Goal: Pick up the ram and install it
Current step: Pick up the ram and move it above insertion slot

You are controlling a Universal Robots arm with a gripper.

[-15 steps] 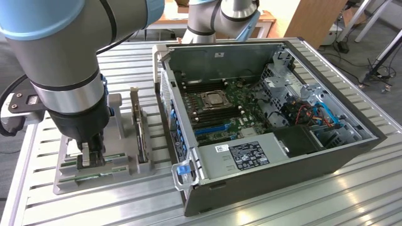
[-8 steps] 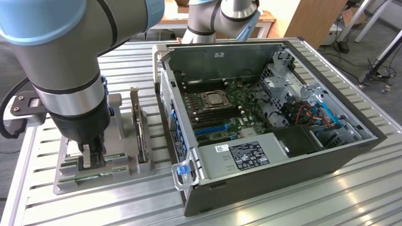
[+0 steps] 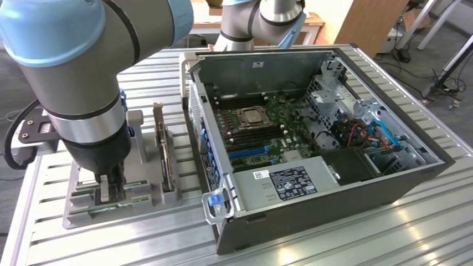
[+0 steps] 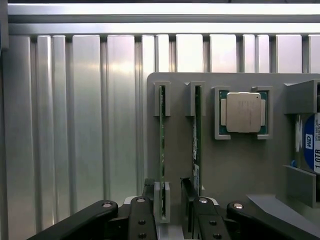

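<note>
Two green ram sticks stand on edge in slots of a grey holder (image 4: 235, 165). My gripper (image 4: 167, 202) is open and lowered over the holder, its black fingers (image 4: 142, 217) straddling one end of the nearer ram stick (image 4: 161, 135) without visibly pressing it. The second ram stick (image 4: 197, 130) stands just outside the other finger. In the exterior view the gripper (image 3: 111, 191) hangs over the holder (image 3: 88, 219) on the exterior view's left, with a green ram edge (image 3: 137, 188) beside it. The open computer case (image 3: 318, 144) holds the motherboard (image 3: 266, 130) with dark memory slots.
A square silver processor (image 4: 243, 112) sits in a pocket of the holder, and a hard drive (image 4: 311, 145) with a blue-and-white label stands at its far end. The ribbed metal table (image 3: 384, 233) carries both holder and case. The arm's thick body (image 3: 81, 83) rises above the holder.
</note>
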